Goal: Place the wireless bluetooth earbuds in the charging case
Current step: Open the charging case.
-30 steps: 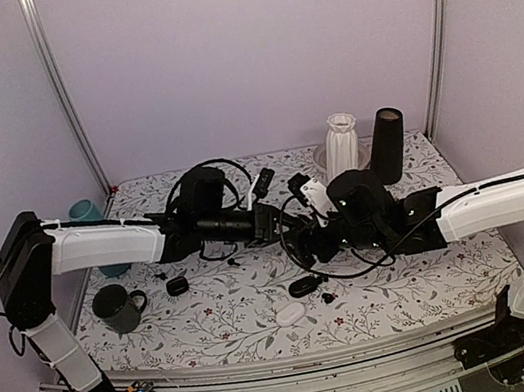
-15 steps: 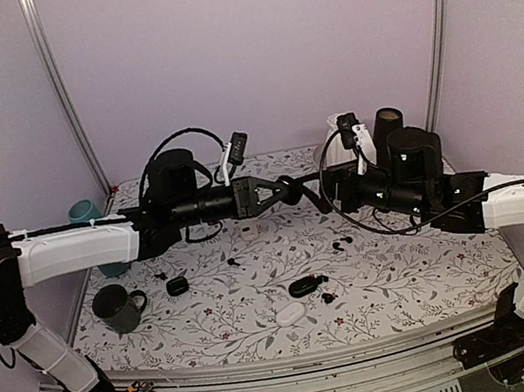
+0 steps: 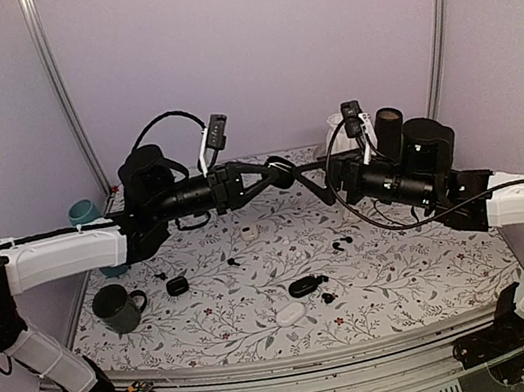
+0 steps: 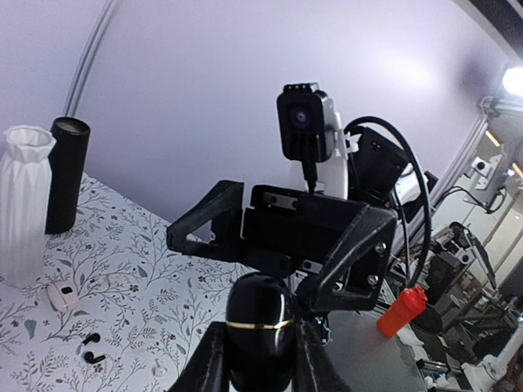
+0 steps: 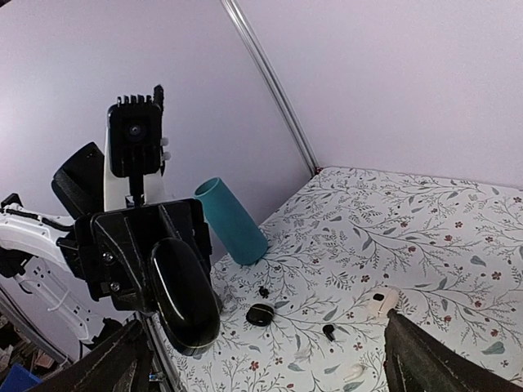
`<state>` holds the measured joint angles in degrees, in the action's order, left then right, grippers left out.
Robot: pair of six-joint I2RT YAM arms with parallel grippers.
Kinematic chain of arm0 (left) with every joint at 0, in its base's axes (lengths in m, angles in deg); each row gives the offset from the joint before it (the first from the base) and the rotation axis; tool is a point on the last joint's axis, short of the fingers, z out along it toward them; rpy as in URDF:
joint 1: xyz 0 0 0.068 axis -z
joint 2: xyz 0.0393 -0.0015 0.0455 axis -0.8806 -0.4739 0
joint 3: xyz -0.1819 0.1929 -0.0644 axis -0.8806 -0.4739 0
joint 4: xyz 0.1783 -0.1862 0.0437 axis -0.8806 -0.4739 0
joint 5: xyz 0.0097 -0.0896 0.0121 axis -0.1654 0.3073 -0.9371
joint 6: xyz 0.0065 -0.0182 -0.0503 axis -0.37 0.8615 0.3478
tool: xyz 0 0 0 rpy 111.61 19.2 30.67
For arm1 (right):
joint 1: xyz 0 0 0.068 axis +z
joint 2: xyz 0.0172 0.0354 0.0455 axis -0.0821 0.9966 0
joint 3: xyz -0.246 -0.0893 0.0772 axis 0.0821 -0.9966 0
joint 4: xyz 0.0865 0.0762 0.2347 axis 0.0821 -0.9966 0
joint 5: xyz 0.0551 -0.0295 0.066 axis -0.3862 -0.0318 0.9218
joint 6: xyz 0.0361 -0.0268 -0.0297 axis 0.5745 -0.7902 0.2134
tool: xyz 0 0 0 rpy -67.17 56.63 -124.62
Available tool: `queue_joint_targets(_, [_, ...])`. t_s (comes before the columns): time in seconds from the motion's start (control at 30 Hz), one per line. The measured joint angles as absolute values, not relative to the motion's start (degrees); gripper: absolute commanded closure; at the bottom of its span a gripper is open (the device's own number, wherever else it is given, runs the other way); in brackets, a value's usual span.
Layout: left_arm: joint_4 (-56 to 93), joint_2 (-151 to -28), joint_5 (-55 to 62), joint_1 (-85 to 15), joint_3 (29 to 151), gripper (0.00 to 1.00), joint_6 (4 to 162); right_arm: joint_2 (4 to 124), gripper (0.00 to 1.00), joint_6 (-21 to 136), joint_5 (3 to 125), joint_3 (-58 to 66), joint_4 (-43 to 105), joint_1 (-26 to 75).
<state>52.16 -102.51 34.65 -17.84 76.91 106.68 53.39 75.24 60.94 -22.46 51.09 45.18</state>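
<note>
Top external: left gripper [image 3: 279, 175] clamps closed charging case [image 4: 258, 322] mid-air, lid toward right gripper [image 3: 323, 180], which gapes empty. I log earbuds [image 3: 337, 244] loose on table [image 3: 437, 267] beneath, right arm nearer.

Soft, even, lilac-tinted light fills every view; shadows on the worktop [image 3: 409, 282] are faint. Beyond the left hand [image 4: 257, 359], up to its right, a lamp [image 4: 515, 80] glares. Wrist views bow the frame post [image 5: 270, 90] near their edges; the fingers [image 5: 441, 363] of the right hand [image 5: 274, 367] blur.
</note>
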Motion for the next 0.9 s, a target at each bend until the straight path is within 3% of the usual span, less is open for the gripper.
queue_joint_targets(0.33, [57.75,-102.45,39.89,-17.81,76.6,1.0,107.93,53.85,0.06,75.16,70.78,-22.48,54.98,45.09])
queue_joint_targets(0.9, [58.12,-102.45,42.32,-17.03,76.6,1.0,107.45,54.98,0.07,77.52,71.24,-22.46,55.11,43.87])
